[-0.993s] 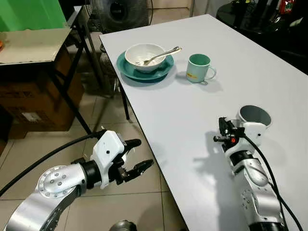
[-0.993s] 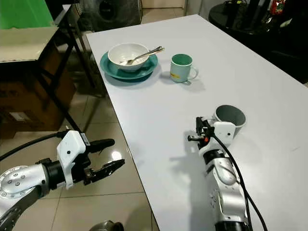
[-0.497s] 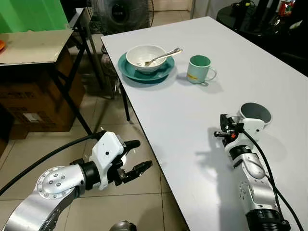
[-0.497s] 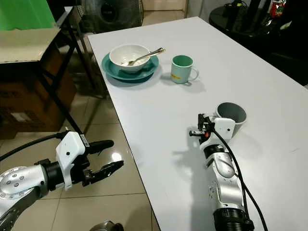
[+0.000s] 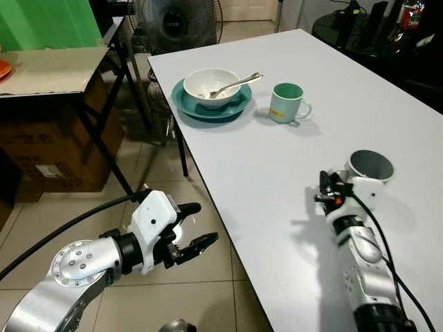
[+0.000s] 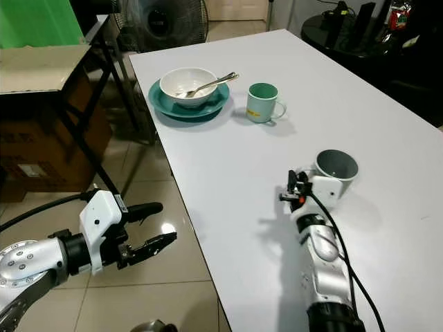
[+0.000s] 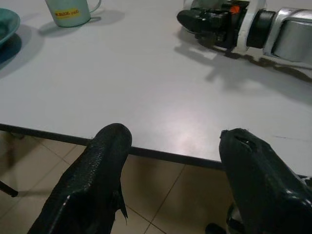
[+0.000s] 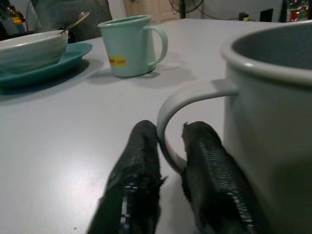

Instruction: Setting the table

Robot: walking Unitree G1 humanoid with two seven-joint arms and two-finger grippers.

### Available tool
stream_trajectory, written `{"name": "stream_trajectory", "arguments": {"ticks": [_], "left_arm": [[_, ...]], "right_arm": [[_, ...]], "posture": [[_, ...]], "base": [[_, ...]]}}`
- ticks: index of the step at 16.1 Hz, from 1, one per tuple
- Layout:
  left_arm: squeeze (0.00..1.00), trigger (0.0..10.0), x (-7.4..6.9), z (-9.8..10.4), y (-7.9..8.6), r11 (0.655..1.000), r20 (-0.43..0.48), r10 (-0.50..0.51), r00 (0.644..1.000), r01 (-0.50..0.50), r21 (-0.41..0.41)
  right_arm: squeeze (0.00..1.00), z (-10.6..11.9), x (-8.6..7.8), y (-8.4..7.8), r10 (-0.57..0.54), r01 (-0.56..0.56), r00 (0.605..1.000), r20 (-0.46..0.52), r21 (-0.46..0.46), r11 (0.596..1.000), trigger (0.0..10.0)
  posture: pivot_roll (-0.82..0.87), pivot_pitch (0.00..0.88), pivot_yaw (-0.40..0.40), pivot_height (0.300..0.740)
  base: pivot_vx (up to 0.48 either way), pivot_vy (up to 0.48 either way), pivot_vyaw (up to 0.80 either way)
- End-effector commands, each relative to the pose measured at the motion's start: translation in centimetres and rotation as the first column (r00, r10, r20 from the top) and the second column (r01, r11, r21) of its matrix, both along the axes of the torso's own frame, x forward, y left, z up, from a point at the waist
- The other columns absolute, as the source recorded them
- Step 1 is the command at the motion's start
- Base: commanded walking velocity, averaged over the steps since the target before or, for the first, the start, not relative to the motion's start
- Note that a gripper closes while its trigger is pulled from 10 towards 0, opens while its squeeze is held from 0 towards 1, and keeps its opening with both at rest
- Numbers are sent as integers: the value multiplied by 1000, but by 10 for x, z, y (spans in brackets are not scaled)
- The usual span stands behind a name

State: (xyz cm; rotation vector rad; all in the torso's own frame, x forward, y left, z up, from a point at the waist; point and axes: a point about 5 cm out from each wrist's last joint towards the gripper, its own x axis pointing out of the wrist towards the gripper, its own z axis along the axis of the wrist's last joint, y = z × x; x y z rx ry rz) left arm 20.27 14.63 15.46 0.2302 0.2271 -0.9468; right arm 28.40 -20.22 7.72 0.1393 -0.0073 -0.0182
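Right claw point(image 8: 168, 161) pinches grey mug point(image 6: 336, 168) handle; mug upright, handle toward the left. Left claw point(image 5: 194, 225) spread.

A tan-topped side table point(image 5: 48, 69) on black legs stands at the far left, with a cardboard box point(image 5: 52, 149) under it. A floor fan point(image 5: 176, 21) sits beyond. The tiled floor point(image 5: 159, 180) is glossy. Dark clutter point(image 5: 387, 28) sits far right.

White table point(image 5: 277, 166) in front of me. On it: a teal plate point(image 5: 211, 107) at the far left corner, a mint mug point(image 5: 286, 102) beside it, and a grey mug point(image 5: 369, 167) nearer me.
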Motion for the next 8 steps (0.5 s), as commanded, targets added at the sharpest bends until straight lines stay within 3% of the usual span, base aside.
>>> {"name": "stream_trajectory", "arguments": {"ticks": [1,2,5,6,8], "left_arm": [[0,10000,0,0,4,1000,1,-2,1000,2,7],[0,10000,0,0,4,1000,1,-1,1000,1,7],[0,10000,0,0,5,1000,3,7,1000,-7,-1],[0,10000,0,0,6,1000,2,8,1000,-8,-2],[0,10000,0,-2,5,1000,-6,14,1000,-14,-12]], "right_arm": [[1000,3,-4,-2,-4,4,1000,15,12,1000,10000],[1000,4,-6,-2,3,-3,1000,19,13,1000,10000],[1000,23,-38,-8,62,-60,996,63,-28,998,10000],[1000,24,-41,-8,75,-72,995,63,-41,997,10000],[1000,37,-61,-4,203,-197,977,69,-87,977,10000]], "posture": [[-16,43,48,740],[-17,42,48,740],[-36,32,58,740],[-37,31,59,740],[-54,27,67,740]], "base": [[0,0,0],[0,0,0],[0,0,0],[0,0,0],[0,0,0]]}}
